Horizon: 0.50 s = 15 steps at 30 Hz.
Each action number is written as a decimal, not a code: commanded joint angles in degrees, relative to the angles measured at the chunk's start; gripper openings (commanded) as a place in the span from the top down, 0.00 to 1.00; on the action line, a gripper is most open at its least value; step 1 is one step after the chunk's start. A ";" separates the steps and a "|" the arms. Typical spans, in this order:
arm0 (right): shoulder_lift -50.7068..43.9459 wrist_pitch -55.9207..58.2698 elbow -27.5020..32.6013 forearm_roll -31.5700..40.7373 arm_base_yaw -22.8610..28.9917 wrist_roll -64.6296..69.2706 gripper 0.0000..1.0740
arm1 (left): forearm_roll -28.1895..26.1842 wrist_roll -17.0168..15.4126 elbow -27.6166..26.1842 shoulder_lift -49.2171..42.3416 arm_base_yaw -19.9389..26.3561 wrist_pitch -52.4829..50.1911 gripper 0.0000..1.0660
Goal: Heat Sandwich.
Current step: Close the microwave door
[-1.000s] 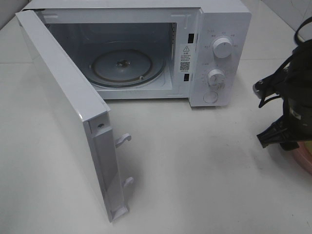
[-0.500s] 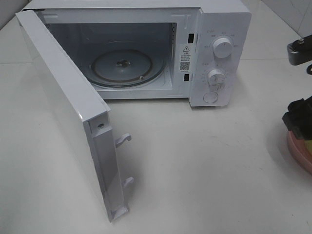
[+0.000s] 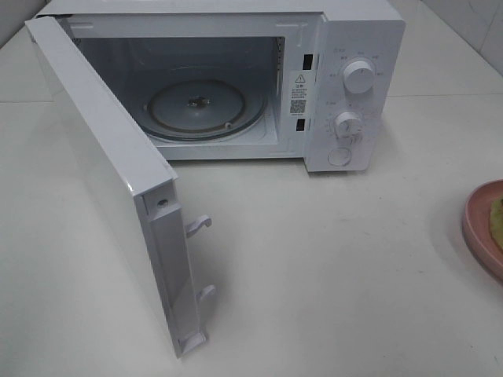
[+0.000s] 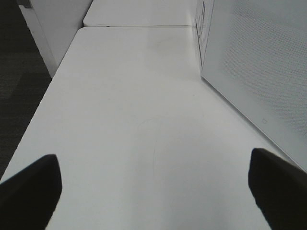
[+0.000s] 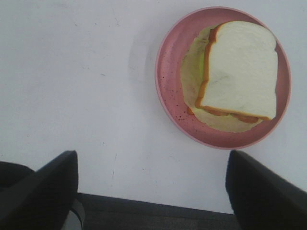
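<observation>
The sandwich (image 5: 238,69), white bread over yellowish-green filling, lies on a round pink plate (image 5: 170,72) on the white table. My right gripper (image 5: 153,191) hovers above and off to one side of it, open, its dark fingers (image 5: 43,187) wide apart with nothing between them. In the high view only the plate's edge (image 3: 477,228) and a sliver of the sandwich (image 3: 497,224) show at the far right, and neither arm appears. My left gripper (image 4: 153,196) is open over bare table beside the microwave door (image 4: 259,67).
The white microwave (image 3: 346,78) stands at the back with its door (image 3: 102,173) swung wide toward the front left. Its glass turntable (image 3: 204,106) carries nothing. The table's edge (image 5: 144,203) runs close to the right gripper.
The right arm, which stood over the plate at the right edge, has pulled out of the high view, uncovering the plate. The microwave and door have not moved.
</observation>
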 commanded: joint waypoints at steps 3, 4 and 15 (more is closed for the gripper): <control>-6.76 3.27 0.11 0.46 -0.17 -2.23 0.26 | 0.06 0.00 0.17 -1.43 0.11 -0.52 0.06; -8.19 3.84 0.11 0.46 -0.17 -2.69 0.26 | 0.06 0.00 0.17 -1.43 0.11 -0.52 0.06; -22.17 7.45 1.55 0.57 -0.17 -4.53 0.29 | 0.06 0.00 0.17 -1.43 0.11 -0.52 0.06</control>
